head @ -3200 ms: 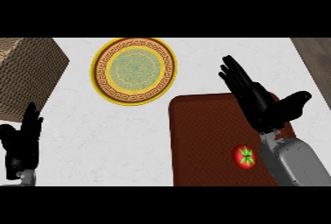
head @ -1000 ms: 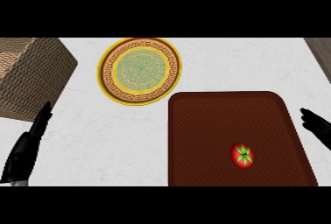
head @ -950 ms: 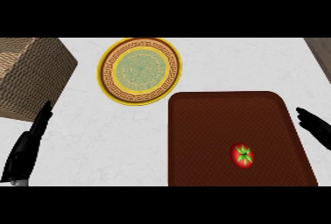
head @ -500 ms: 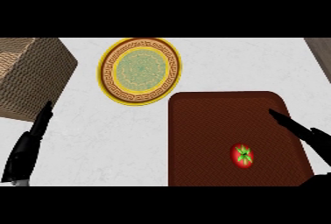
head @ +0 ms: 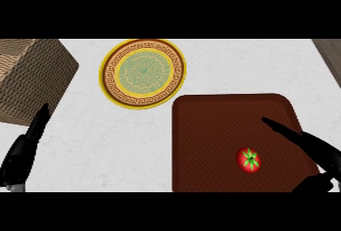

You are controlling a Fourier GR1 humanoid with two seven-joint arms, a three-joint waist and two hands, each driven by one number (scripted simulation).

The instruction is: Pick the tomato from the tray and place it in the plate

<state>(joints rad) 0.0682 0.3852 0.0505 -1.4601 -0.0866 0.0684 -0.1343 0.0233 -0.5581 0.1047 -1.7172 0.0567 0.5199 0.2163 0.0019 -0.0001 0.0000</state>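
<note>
The tomato (head: 249,159) lies on the tray (head: 213,135), with the right hand (head: 310,144) outstretched near it.

tomato (head: 249,159) on tray (head: 213,135), plate (head: 143,73) behind

view: head | facing: steeply down onto counter (head: 226,63) | range: near

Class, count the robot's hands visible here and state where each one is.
2. The left hand is lower left, over the counter near the woven box. The right hand is lower right, over the tray beside the tomato.
</note>
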